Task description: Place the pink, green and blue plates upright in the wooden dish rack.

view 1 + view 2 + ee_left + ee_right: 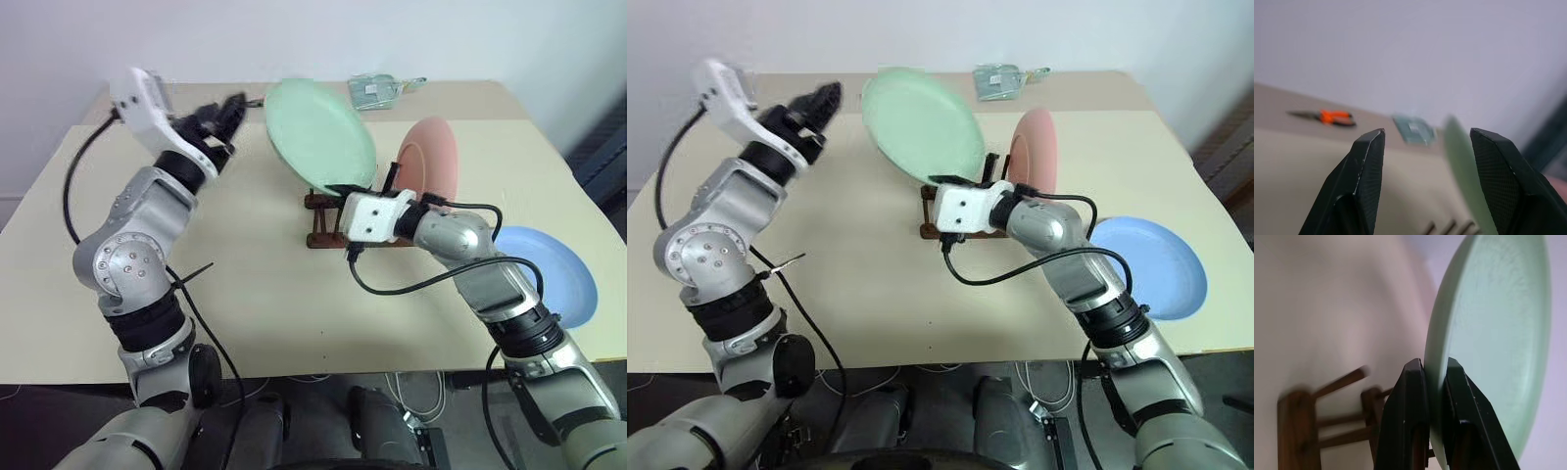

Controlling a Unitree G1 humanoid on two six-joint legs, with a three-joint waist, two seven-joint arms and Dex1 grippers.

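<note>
The green plate (318,132) is pinched at its lower rim by the right gripper (1435,382), held tilted above the wooden dish rack (328,220) mid-table; the left gripper (1425,161) is spread, empty, just left of it. The pink plate (431,162) stands upright in the rack, the blue plate (549,274) lies flat at the near right. Plates judged light, stiff, slick matte plastic; best gripped at the thin rim.

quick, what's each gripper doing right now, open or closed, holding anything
Left gripper: open, holding nothing, raised above the table.
Right gripper: shut on the rim of the green plate, which it holds over the wooden dish rack.
</note>
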